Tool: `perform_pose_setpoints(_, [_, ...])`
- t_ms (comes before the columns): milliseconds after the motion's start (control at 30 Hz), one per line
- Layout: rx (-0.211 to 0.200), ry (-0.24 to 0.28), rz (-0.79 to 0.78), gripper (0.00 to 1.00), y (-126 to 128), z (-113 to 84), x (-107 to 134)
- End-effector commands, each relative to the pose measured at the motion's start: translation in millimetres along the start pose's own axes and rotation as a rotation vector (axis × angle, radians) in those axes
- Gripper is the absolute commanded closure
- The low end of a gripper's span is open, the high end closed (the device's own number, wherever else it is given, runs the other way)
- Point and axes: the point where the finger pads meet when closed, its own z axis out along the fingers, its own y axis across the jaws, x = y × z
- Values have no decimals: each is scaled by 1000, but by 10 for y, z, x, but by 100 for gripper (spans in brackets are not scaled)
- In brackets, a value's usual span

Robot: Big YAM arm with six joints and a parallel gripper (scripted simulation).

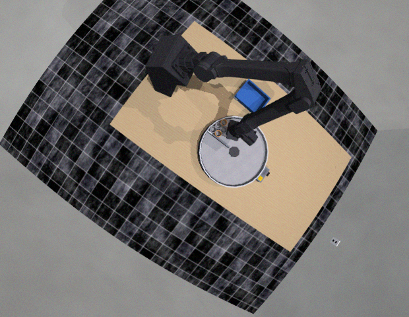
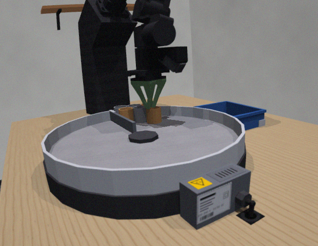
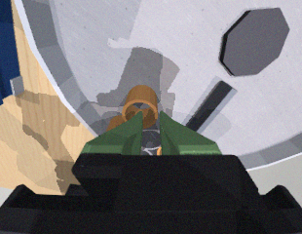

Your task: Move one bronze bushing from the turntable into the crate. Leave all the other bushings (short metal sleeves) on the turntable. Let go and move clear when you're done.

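Note:
A grey turntable [image 1: 239, 168] [image 2: 143, 156] [image 3: 190, 44] holds a small cluster of bushings at its far edge, beside a grey divider bar [image 2: 122, 122]. One bronze bushing [image 1: 223, 122] [image 2: 154, 115] [image 3: 140, 98] stands upright at the cluster's crate side. A second bronze bushing [image 1: 218, 133] [image 2: 126, 113] and grey bushings [image 2: 139, 114] stand next to it. My gripper [image 2: 150, 106] [image 3: 151, 116] points straight down, its green fingertips a narrow gap apart at the first bronze bushing's top rim. The bushing rests on the turntable. The blue crate [image 1: 252, 98] [image 2: 249, 116] is empty.
The turntable has a raised rim, a dark centre hub [image 1: 234, 151] [image 2: 142, 137] and a grey control box [image 2: 215, 198] at its near side. The crate sits on the wooden table [image 1: 300, 191] just past the turntable, beside my forearm.

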Motion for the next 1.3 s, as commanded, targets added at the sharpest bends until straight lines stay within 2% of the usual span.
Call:
perform_pose_setpoints(0, [4,-9,1,81,-23,-70,-68])
perform_pose_setpoints(1267, [7,-3,4,81,-40,-104,-19])
